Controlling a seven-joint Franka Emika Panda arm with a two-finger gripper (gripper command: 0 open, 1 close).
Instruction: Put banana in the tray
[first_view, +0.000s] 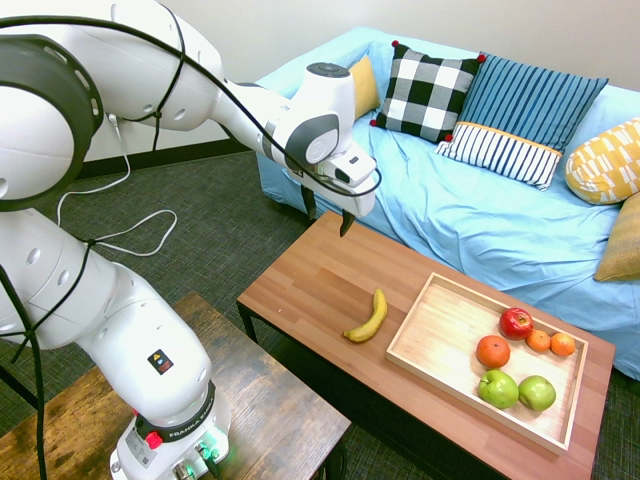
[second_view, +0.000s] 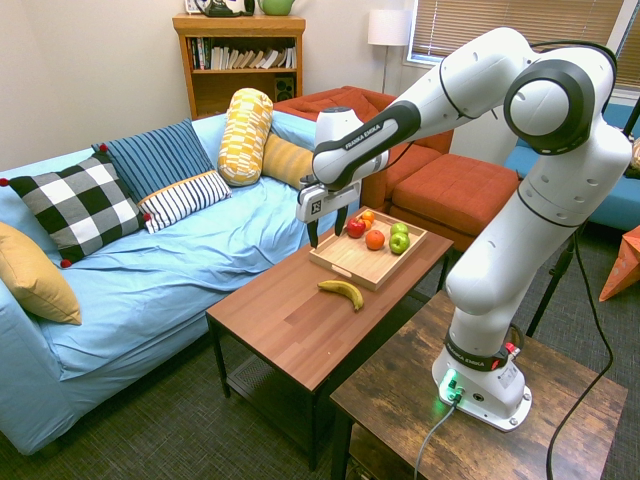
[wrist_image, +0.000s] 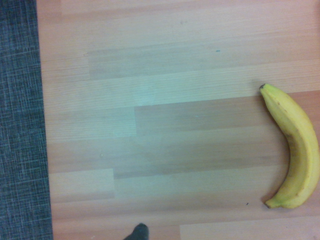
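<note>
The gripper (first_view: 327, 222) hangs in the air above the reddish-brown table (first_view: 300, 285), pointing straight down, with its two dark fingers (second_view: 312, 234) spread apart and nothing between them. Below the fingers there is only bare tabletop.

The banana (first_view: 368, 318) lies flat on the table, lower than the fingertips and off to one side of them, towards the tray (first_view: 435, 345). It touches neither the fingers nor the tray, resting just beside the tray's near wall with a strip of table between them. In the wrist view the banana (wrist_image: 294, 148) curves along the edge of the picture, its darker tips at both ends, on the plank-patterned wood, and dark carpet (wrist_image: 20, 120) shows past the table edge.

The tray sits further from the fingers than the banana does, at the far end of the table. Its half nearer the gripper is bare light wood. In the other half I see a red apple (first_view: 516, 322), an orange (first_view: 492, 351), two smaller oranges (first_view: 551, 342) and two green apples (first_view: 517, 390), grouped close together.

Behind the table stands a sofa under a light blue cover (first_view: 480, 220), with a checked cushion (first_view: 428, 92) and a striped one (first_view: 525, 115) leaning on its back.
</note>
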